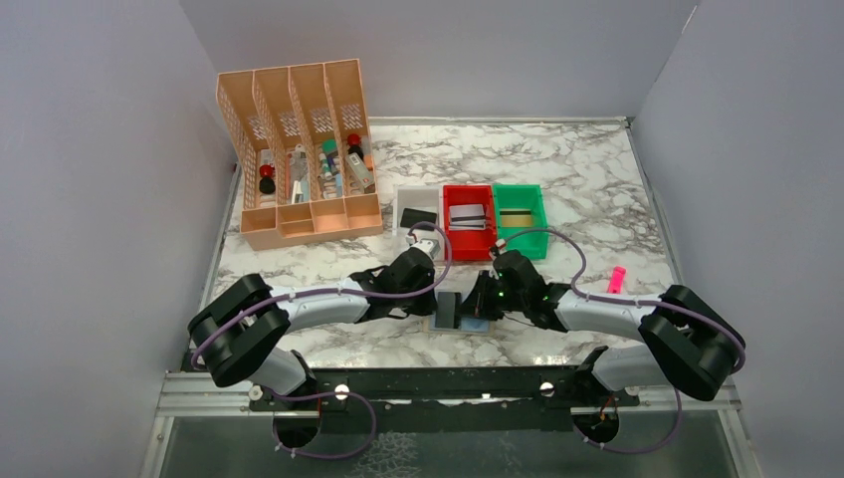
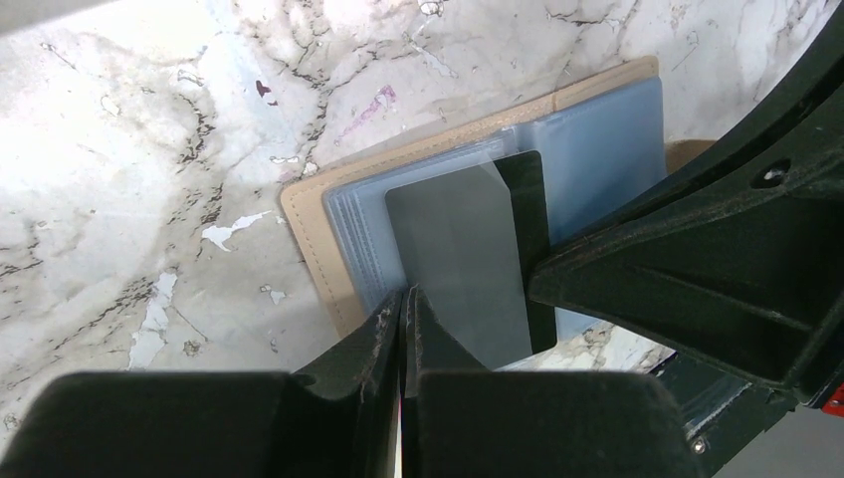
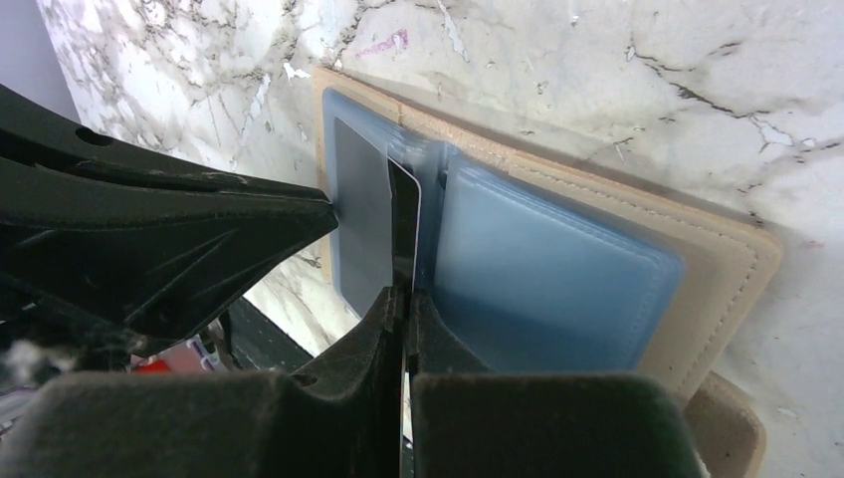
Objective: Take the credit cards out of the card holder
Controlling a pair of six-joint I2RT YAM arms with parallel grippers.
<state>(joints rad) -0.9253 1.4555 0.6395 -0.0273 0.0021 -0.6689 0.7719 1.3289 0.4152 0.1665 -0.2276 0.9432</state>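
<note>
While pinched (2 pincers (image 2: pixel 405 296) (image 3: pixel 406 296)): holder (image 3: pixel 557 269), card (image 3: pixel 403 214).

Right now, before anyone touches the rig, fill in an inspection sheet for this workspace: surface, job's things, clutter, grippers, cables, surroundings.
surface: marble-patterned table, no spills seen.
job's things: card holder open at near centre, dark card partly out of its clear sleeve; black card in white bin, silver-grey card in red bin, gold-striped card in green bin.
clutter: orange slotted organizer holding small items; pink marker at the right.
grippers: left gripper shut on the card holder's sleeve; right gripper shut on the dark card's edge.
cables: purple cables along both arms.
surroundings: plain grey walls on three sides.
</note>
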